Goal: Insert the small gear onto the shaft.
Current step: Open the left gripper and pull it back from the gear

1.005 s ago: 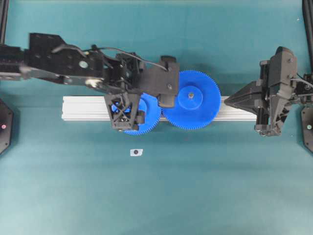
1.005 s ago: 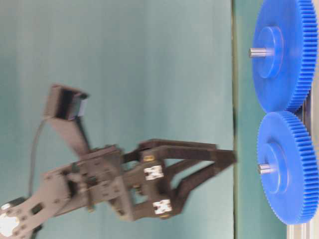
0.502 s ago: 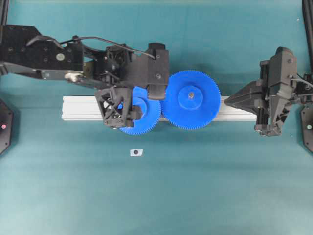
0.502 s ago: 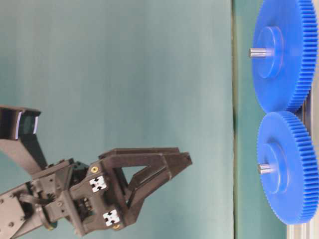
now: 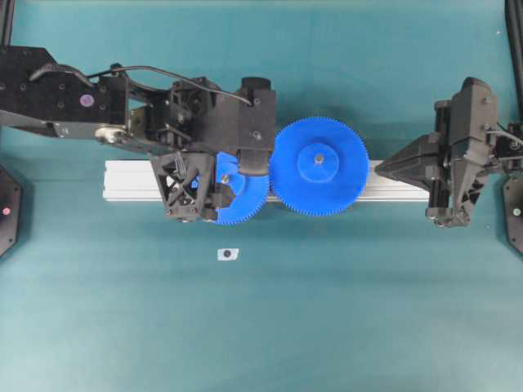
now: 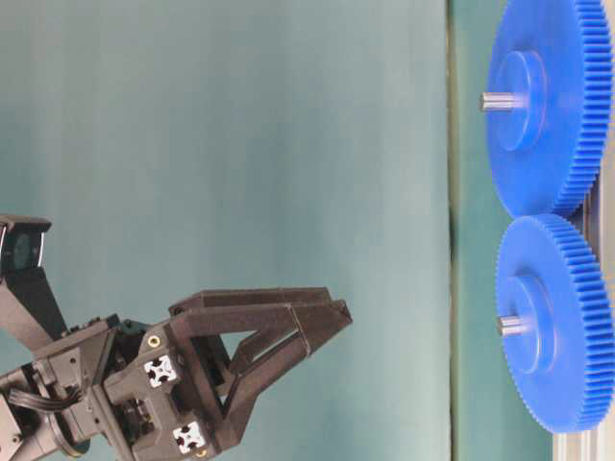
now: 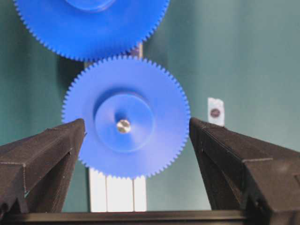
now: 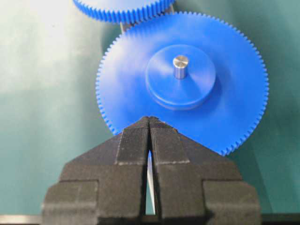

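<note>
- Small gear (image 7: 125, 116) sits on the aluminium rail (image 5: 139, 181), seated over the shaft (image 7: 123, 125); the grey pin tip shows through the hub centre in the left wrist view. By this evidence the insertion looks done or nearly so.
- Its teeth meet those of the larger gear (image 5: 319, 166), which lies at 3 o'clock from it in the overhead view and at 12 o'clock in the left wrist view.
- Orientation: disc face flat on the rail, hub up, bore axis and shaft vertical. A disc has no long axis in plan; the only meaningful axis is the bore.
- Left gripper (image 7: 136, 140) spread wide, one finger either side of the small gear, not touching it and holding nothing. In the table-level view it hangs well clear of the gears.
- Right gripper (image 8: 149, 129) pressed together, pinching nothing, tips aimed at the larger gear along the rail end.
- Handling judgement: rigid, light plastic, smooth faces, probably slippery. Fine teeth look easiest to mar. Best hold is across the rim on opposite sides, or around the raised hub; keep it level, else the bore may bind.
- Small white tag (image 5: 227, 254) lies on the mat at 6 o'clock of the small gear, apart.
</note>
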